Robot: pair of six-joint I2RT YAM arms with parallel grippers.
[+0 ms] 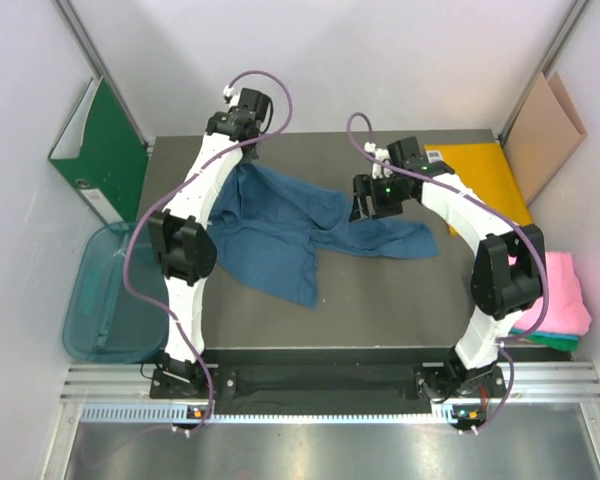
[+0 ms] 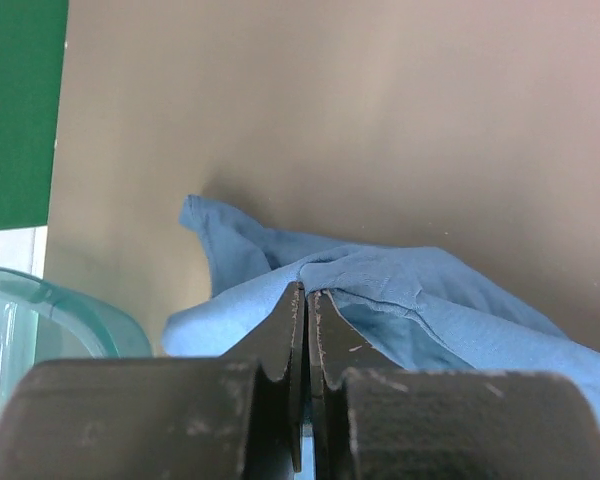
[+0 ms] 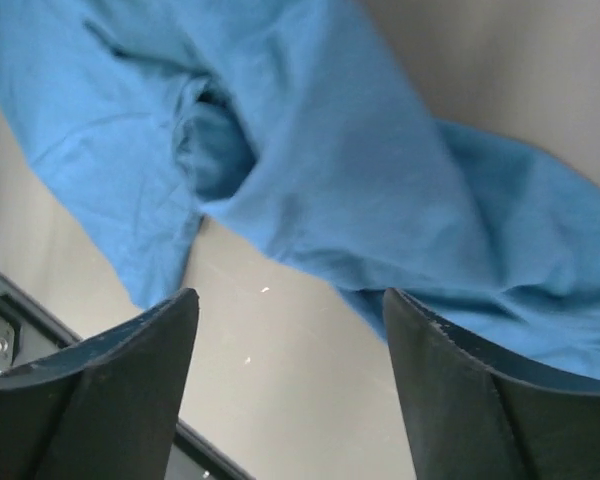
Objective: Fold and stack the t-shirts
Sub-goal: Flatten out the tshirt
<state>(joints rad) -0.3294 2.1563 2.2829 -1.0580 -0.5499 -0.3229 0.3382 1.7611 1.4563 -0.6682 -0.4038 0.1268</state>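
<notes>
ok so the step in hand looks like spreading the dark blue t-shirt (image 1: 280, 235) flat before any fold; it lies crumpled mid-table (image 1: 400, 310), well apart from the pink shirt (image 1: 565, 285) out at 3 o'clock; the left gripper (image 2: 306, 290) is clamped tight on a pucker of blue cloth at the shirt's 10 o'clock corner; the right gripper (image 3: 290, 295) hangs over the shirt toward its 3 o'clock end, jaws apart, nothing between them; my take: the right one should drop onto a single layer near the edge, not that twisted bunch; then both pull toward 9 and 3 with light tension, no yanking, or the cloth slips out; the long axis runs roughly 10 to 4 in the overhead view, with one flap drooping to 6; can't tell which end is collar or hem
</notes>
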